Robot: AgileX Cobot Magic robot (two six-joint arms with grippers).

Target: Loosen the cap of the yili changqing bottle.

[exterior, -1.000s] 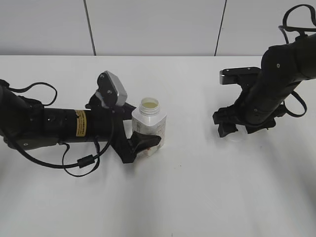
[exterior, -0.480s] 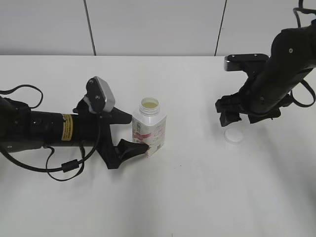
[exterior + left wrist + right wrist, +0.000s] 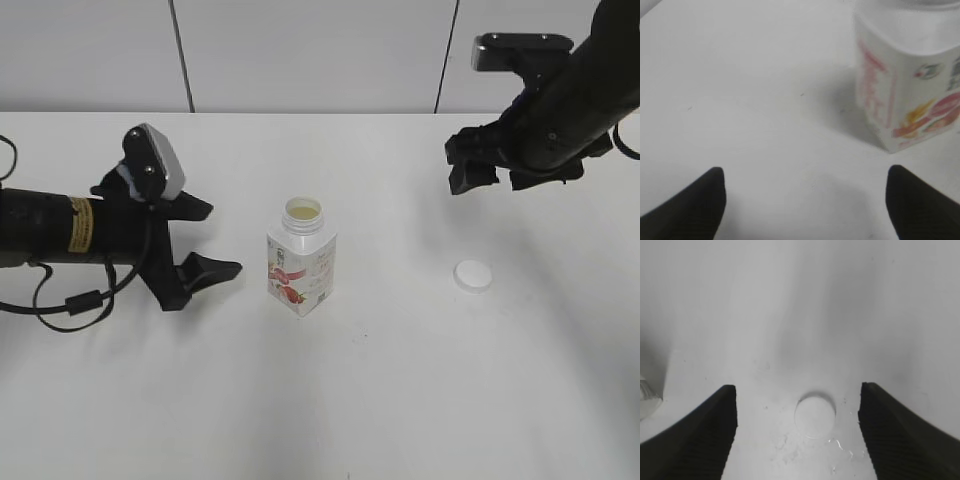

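The yili changqing bottle [image 3: 300,258] stands upright mid-table with its neck open, no cap on it; it also shows in the left wrist view [image 3: 910,80] at the upper right. The white cap [image 3: 473,275] lies flat on the table to the right; the right wrist view shows it [image 3: 814,416] between the jaws, far below. My left gripper [image 3: 205,240] is open and empty, left of the bottle and apart from it. My right gripper [image 3: 482,172] is open and empty, raised above and behind the cap.
The white table [image 3: 330,400] runs to a grey panelled wall [image 3: 300,50] at the back. Small wet marks [image 3: 840,445] lie on the table by the cap. The left arm's cable [image 3: 70,300] hangs in a loop above the table at the left.
My left gripper let go of the bottle and drew back to the left. My right gripper set the cap on the table, opened and rose up and back.
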